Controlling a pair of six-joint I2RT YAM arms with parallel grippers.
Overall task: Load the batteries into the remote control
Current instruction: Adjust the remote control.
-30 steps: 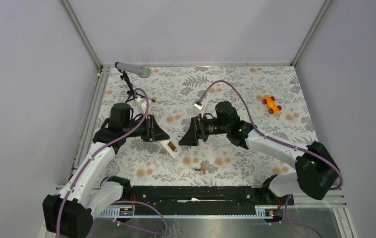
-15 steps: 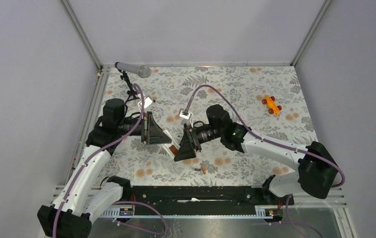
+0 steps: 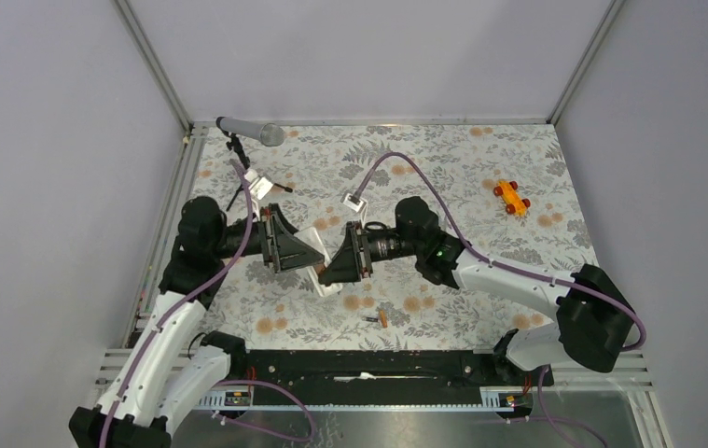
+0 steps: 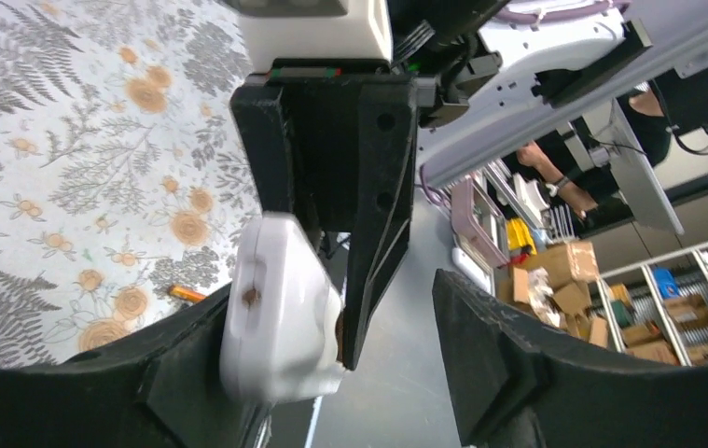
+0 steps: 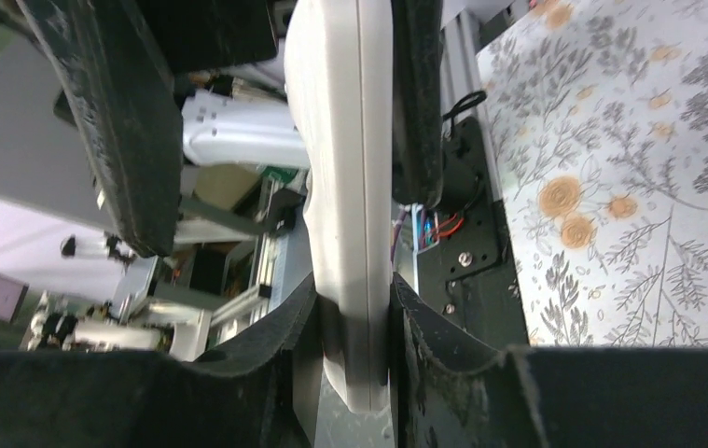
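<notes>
The white remote control (image 5: 350, 187) hangs above the table between the two arms, and my right gripper (image 5: 354, 301) is shut on its lower end, one pad on each flat side. From above much of the remote control (image 3: 328, 286) shows, on both sides of the gripper tips (image 3: 333, 269). My left gripper (image 4: 340, 322) is open; the remote control (image 4: 280, 313) leans on its left finger with a wide gap to the other. The left gripper (image 3: 305, 254) meets the right one nose to nose. One coppery battery (image 3: 379, 318) lies on the table nearer the bases, also a battery (image 4: 185, 294) in the left wrist view.
An orange toy car (image 3: 512, 198) sits at the back right. A grey microphone (image 3: 250, 133) on a black tripod stands at the back left, close behind the left arm. A black rail (image 3: 359, 362) runs along the near table edge.
The right gripper came in from the right and shut on the remote. The left gripper, shut on it before, has opened, and the left arm's elbow has drawn back.
</notes>
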